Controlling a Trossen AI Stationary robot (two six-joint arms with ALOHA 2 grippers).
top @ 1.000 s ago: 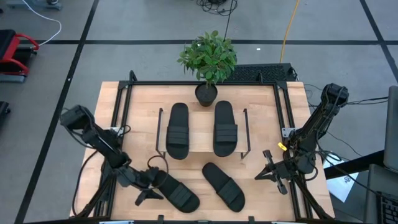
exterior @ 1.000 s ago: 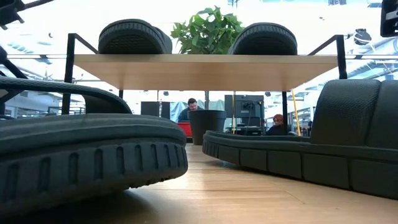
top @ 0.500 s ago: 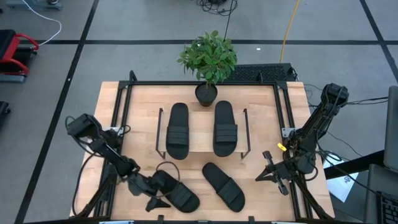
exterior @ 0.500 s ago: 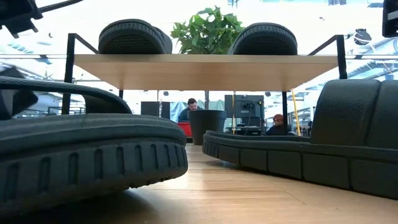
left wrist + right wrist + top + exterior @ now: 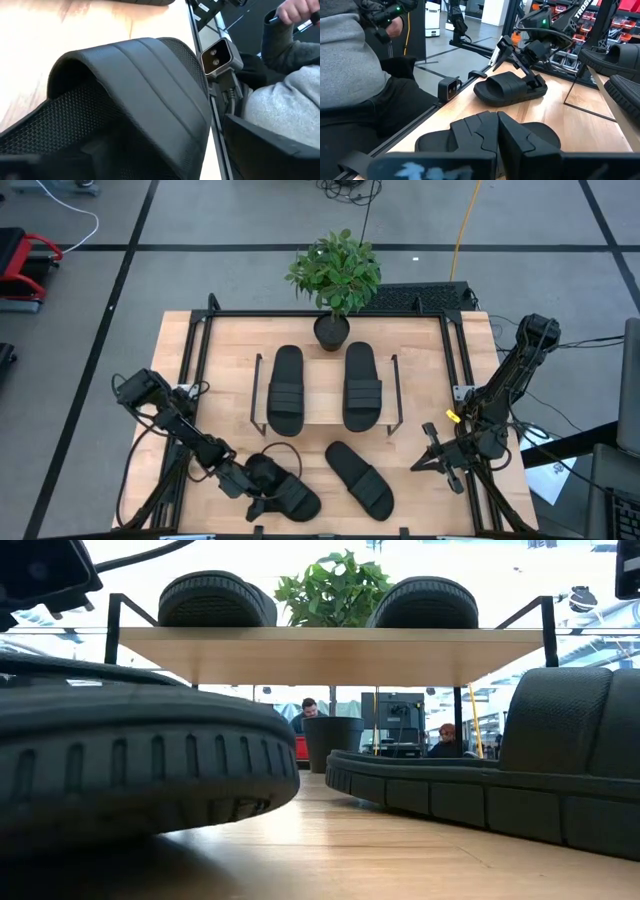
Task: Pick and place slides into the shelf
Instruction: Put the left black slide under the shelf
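**Four slides, two on the shelf, two on the table**

From above I count four slides. Two lie side by side on the shelf (image 5: 325, 415) top board — the left shelf slide (image 5: 286, 390) and the right shelf slide (image 5: 361, 386) — with a strip of bare board between them. The other two are on the table (image 5: 190, 350) in front of the shelf: the near-left slide (image 5: 288, 492), close to the table's front edge, and the middle slide (image 5: 359, 478), lying at a slant just beside it. My left gripper (image 5: 258, 490) is at the near-left slide's rear end, fingers spread around it. My right gripper (image 5: 432, 448) waits near the table's right edge, fingers pressed together, holding nothing. One potted plant (image 5: 335, 280) stands behind the shelf. Open wood remains along the table's left and right sides.

At table height, the near-left slide (image 5: 140, 775) fills the left, the middle slide (image 5: 480, 790) the right, with a clear lane of wood between them running under the shelf board (image 5: 330, 652).

My left wrist sees the slide's ribbed strap (image 5: 140, 100) right up close — and the table edge beside it.

My right wrist sees the middle slide (image 5: 485, 137) just ahead and the left gripper (image 5: 522, 55) over the near-left slide (image 5: 510, 87), apart.
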